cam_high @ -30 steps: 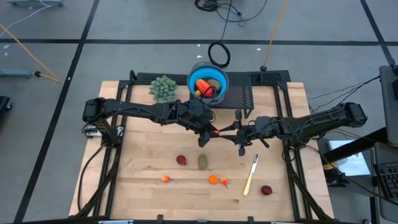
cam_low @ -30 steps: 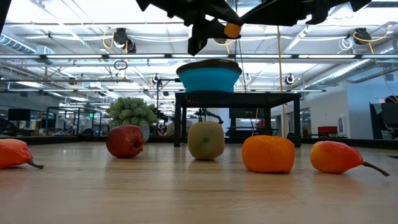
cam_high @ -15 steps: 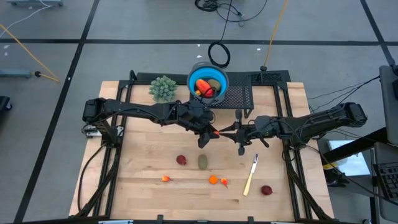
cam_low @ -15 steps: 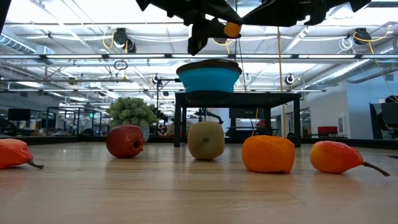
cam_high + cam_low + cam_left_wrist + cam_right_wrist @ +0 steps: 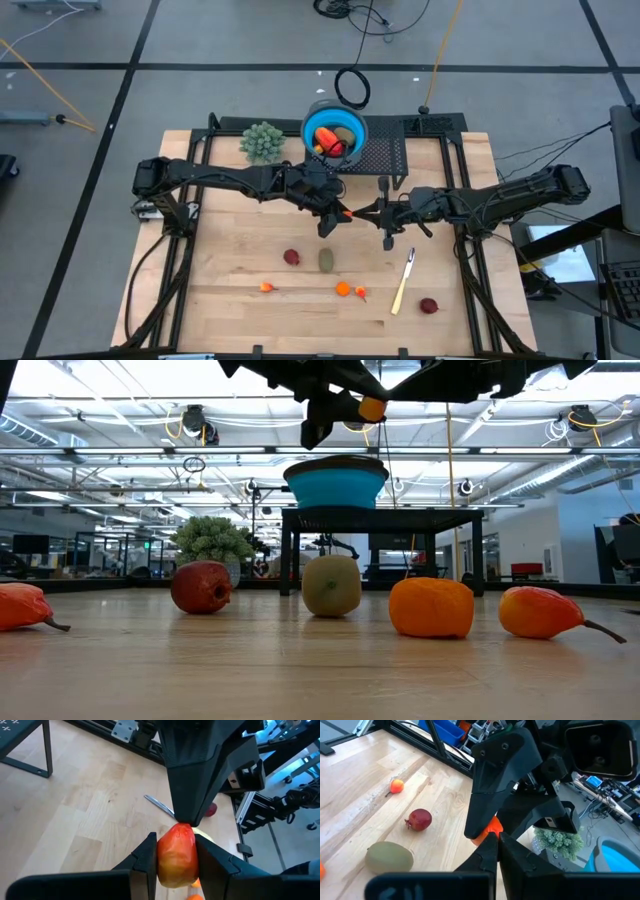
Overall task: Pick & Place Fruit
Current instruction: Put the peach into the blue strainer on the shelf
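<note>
A small red-orange fruit [image 5: 176,855] is held in the air between my two grippers, over the table's middle [image 5: 346,212]; it also shows at the top of the low view [image 5: 373,407]. My left gripper [image 5: 338,212] is shut on it. My right gripper [image 5: 362,212] meets it from the other side with its fingers shut at the fruit's pointed end. On the table lie a dark red round fruit [image 5: 291,257], an olive-green oval one [image 5: 326,260], small orange pieces [image 5: 343,290] and a second dark red one [image 5: 429,305]. My left gripper pinches the fruit's two sides [image 5: 162,862] between its two fingers, coming level from the table's left. The fruit is lifted clear, its pointed end toward the other gripper. My right gripper's fingertips [image 5: 187,817] are shut at the fruit's pointed end [image 5: 183,826], coming level from the table's right. The tips hide what they pinch there.
A blue bowl [image 5: 350,125] with fruit in it stands on a black rack [image 5: 385,155] at the far edge, a bushy green plant ball [image 5: 262,142] to its left. A pale knife-like utensil [image 5: 403,282] lies near the right front.
</note>
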